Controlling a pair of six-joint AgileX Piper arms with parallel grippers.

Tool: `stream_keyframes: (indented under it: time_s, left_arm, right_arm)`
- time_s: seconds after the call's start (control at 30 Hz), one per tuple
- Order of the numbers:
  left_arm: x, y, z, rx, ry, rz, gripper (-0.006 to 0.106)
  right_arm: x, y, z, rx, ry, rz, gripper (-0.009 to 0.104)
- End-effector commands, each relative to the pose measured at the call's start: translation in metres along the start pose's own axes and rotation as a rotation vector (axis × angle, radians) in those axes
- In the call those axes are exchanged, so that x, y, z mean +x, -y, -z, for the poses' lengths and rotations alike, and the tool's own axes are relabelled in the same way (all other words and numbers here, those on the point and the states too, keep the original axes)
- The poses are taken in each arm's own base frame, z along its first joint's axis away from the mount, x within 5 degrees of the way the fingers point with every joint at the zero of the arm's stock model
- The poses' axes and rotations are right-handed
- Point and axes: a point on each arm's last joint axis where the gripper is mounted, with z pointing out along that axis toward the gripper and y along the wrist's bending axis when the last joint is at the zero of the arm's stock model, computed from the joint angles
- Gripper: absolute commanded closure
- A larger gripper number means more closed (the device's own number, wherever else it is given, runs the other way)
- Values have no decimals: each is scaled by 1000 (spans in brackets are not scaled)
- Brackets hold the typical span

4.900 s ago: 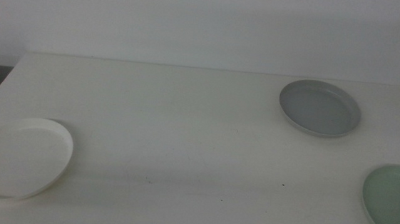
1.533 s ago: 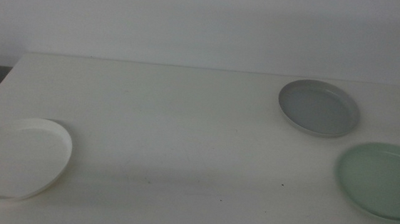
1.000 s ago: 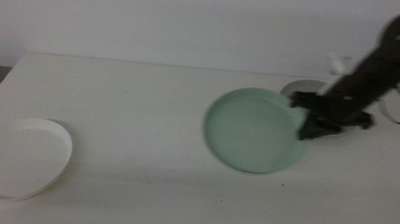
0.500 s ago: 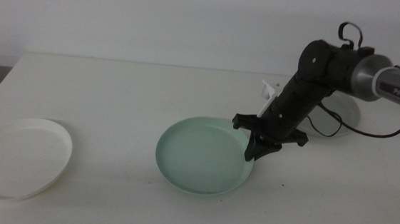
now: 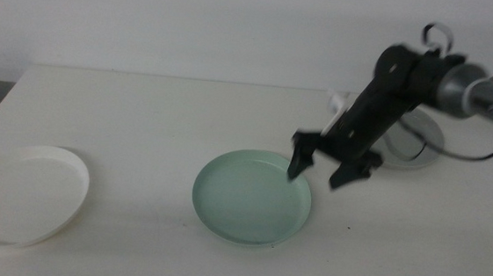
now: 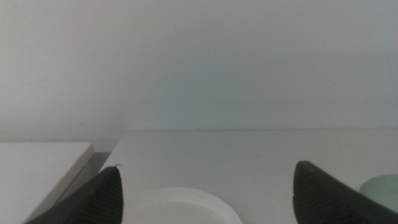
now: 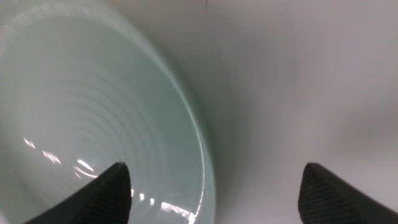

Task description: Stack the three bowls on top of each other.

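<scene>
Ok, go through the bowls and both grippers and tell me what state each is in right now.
Mint green bowl: flat on table, released.
White bowl: on table, unstacked.
Grey bowl: on table, partly hidden.
Right gripper: open, above green bowl's rim.
Left gripper: open, waiting near white bowl.

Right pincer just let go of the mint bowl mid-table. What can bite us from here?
1. The right pincer, open, hangs over the mint bowl rim; withdrawing low might clip it.
2. The grey bowl sits behind the right arm, so a sweep back may knock it.
3. The white bowl lies near the table's front-left edge by the waiting left pincer.
</scene>
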Motion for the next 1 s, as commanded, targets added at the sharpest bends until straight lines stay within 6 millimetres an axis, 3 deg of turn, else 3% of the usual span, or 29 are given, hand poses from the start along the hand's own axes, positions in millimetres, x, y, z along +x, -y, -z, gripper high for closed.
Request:
stream_keyframes:
  time_s: [0.0,0.13,0.2,0.33,0.47,0.63,0.73,0.9,0.97]
  left_arm:
    - [-1,0,0,4,16,9,7]
    - [-1,0,0,4,16,9,7]
    - [-1,0,0,4,16,9,7]
    - [-1,0,0,4,16,9,7]
    - [-1,0,0,4,16,9,7]
    - [-1,0,0,4,16,9,7]
    - [-1,0,0,4,16,9,7]
    - [-1,0,0,4,16,9,7]
    - [-1,0,0,4,16,9,7]
  right_arm:
    - [-11,5,42,-3,100,23,3]
    - [-28,24,117,48,304,17,3]
    - [-37,50,157,112,398,-3,3]
    - [-48,96,178,164,420,-77,4]
    - [-56,145,166,183,380,-173,9]
    - [-61,191,130,203,302,-248,17]
    - [-64,204,107,202,262,-261,23]
    - [-72,216,83,200,285,-274,28]
    - [-74,219,75,202,292,-275,35]
